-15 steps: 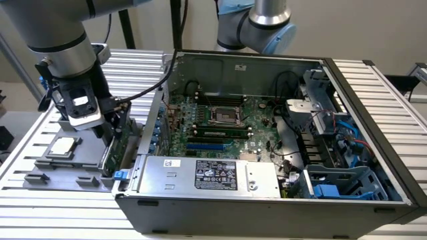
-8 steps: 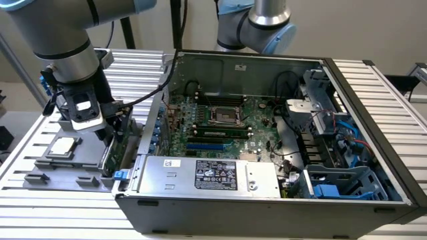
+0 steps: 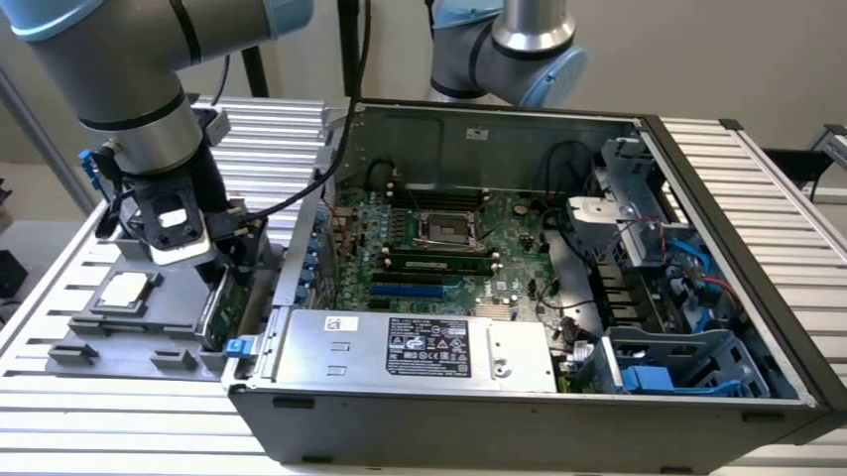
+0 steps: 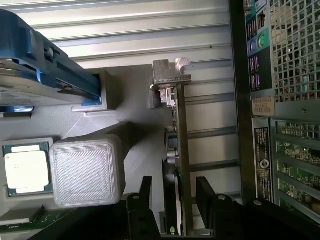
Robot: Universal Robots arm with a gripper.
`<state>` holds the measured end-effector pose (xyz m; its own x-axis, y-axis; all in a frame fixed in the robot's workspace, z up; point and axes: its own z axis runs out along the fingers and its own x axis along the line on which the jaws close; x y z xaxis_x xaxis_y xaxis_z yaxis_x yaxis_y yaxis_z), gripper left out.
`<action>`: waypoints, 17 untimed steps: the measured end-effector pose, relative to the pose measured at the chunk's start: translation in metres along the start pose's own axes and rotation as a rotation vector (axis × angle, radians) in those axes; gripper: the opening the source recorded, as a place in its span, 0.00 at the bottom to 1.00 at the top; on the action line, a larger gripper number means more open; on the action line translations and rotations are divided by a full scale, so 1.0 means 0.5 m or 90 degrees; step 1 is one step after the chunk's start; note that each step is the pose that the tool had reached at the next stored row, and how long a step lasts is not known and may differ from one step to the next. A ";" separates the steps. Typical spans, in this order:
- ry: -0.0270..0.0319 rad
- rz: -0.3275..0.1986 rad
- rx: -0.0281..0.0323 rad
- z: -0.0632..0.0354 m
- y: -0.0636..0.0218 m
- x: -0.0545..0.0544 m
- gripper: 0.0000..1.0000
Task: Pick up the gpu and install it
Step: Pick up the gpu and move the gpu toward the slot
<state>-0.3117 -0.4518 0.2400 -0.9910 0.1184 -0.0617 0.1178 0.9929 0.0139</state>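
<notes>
The gpu (image 4: 181, 145) is a thin green card standing on edge in a grey holder, its grey metal bracket (image 4: 170, 75) at the far end. My gripper (image 4: 174, 186) is open, one finger on each side of the card, and neither pad visibly presses on it. In the exterior view the gripper (image 3: 216, 266) hangs low over the holder on the exterior view's left, just outside the open computer case (image 3: 741, 248). The gpu's green edge (image 3: 212, 315) shows below it. Inside the case lies the motherboard (image 3: 510, 223) with a blue slot (image 3: 417, 293).
The grey holder (image 3: 126, 342) also carries a square silver CPU chip (image 3: 123, 290) and a hard drive with blue rails (image 4: 47, 70). The case's rear wall (image 4: 280, 75) stands close beside the gpu. A second arm (image 3: 510, 45) rises behind the case. A power supply (image 3: 423, 347) fills the case's near end.
</notes>
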 end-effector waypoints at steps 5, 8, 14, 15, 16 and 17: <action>-0.0014 0.000 -0.0001 0.004 0.000 0.001 0.48; -0.0014 0.000 -0.0002 0.004 0.000 0.003 0.48; -0.0040 0.000 0.0011 0.004 0.003 0.009 0.48; -0.0054 0.000 0.0017 0.004 0.003 0.009 0.48; -0.0071 0.000 0.0021 0.004 0.003 0.009 0.48; -0.0085 -0.001 0.0025 0.004 0.003 0.009 0.48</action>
<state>-0.3156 -0.4496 0.2377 -0.9902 0.1177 -0.0751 0.1173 0.9930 0.0098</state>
